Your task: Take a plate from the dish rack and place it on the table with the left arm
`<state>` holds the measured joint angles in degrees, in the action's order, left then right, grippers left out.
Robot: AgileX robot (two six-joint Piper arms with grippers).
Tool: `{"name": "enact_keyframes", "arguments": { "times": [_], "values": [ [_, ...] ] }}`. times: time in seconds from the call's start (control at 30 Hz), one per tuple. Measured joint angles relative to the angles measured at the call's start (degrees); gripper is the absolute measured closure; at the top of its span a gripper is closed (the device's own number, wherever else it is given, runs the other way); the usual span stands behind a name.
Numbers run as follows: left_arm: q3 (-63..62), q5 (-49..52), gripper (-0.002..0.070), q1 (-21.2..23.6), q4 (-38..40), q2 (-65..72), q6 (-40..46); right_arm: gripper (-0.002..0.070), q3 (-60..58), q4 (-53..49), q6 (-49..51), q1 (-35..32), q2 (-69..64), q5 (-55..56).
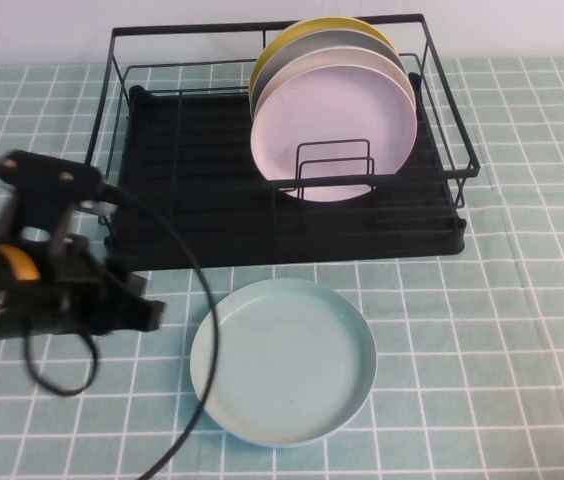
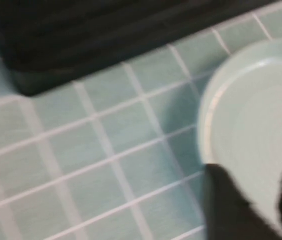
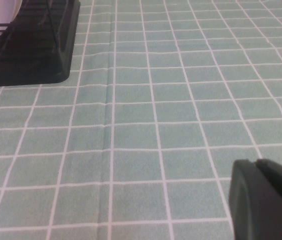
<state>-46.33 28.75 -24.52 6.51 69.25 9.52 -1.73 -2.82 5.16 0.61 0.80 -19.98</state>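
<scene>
The mint-green plate point(image 1: 284, 362) lies flat, right side up, on the table point(image 1: 502, 330) in front of the dish rack point(image 1: 172, 235). My left gripper point(image 1: 150, 312) hovers just left of the plate, apart from it, open and empty. In the left wrist view the plate point(image 2: 261, 120) shows between the two dark fingers point(image 2: 231, 210), with the left gripper point(image 2: 266, 200) over its near rim and the rack base point(image 2: 106, 35) behind. My right gripper point(image 3: 261, 200) is shut and empty, low over bare cloth, outside the high view.
The rack holds several upright plates at its right end: a pale pink one point(image 1: 334, 135) in front, then cream, grey and yellow point(image 1: 292, 40). The left arm's black cable point(image 1: 187, 300) loops over the table. A rack corner point(image 3: 36, 55) shows in the right wrist view.
</scene>
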Motion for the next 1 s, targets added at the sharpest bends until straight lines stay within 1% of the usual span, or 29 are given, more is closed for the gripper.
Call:
{"name": "enact_keyframes", "arguments": {
  "times": [0.03,0.07,0.13,0.23,0.33,0.53,0.63,0.73,0.8,0.9,1.0],
  "values": [
    [0.11,0.86,0.0559,0.00,-3.19,-2.28,-2.21,0.0694,0.00,0.00,0.00,0.00,0.00,0.00],
    [0.52,1.47,0.0599,0.00,-5.60,-4.56,-3.79,0.0694,0.00,0.00,0.00,0.00,0.00,0.00],
    [1.88,1.57,0.0641,0.00,-8.09,-8.61,-5.44,0.0694,0.00,0.00,0.00,0.00,0.00,0.00],
    [6.17,0.83,0.0666,0.00,-9.20,-14.65,-7.17,0.0694,0.00,0.00,0.00,0.00,0.00,0.00],
    [10.77,0.83,0.0673,0.00,-9.20,-20.40,-8.43,0.0694,0.00,0.00,0.00,0.00,0.00,0.00],
    [15.63,5.95,0.0676,0.00,-10.25,-26.87,-9.19,0.0694,0.00,0.00,0.00,0.00,0.00,0.00],
    [15.74,6.87,0.0676,0.00,-10.98,-28.85,-14.81,0.0694,0.00,0.00,0.00,0.00,0.00,0.00],
    [15.74,7.74,0.0676,0.00,-14.22,-31.39,-22.11,0.0694,0.00,0.00,0.00,0.00,0.00,0.00],
    [15.74,8.11,0.0676,0.00,-15.54,-33.15,-24.18,0.0694,0.00,0.00,0.00,0.00,0.00,0.00],
    [18.15,4.36,0.0676,0.00,-17.91,-36.15,-24.62,0.0694,0.00,0.00,0.00,0.00,0.00,0.00],
    [23.42,-2.97,0.0677,0.00,-22.22,-40.05,-25.25,0.0694,0.00,0.04,0.00,0.00,0.00,0.00]
  ]
}}
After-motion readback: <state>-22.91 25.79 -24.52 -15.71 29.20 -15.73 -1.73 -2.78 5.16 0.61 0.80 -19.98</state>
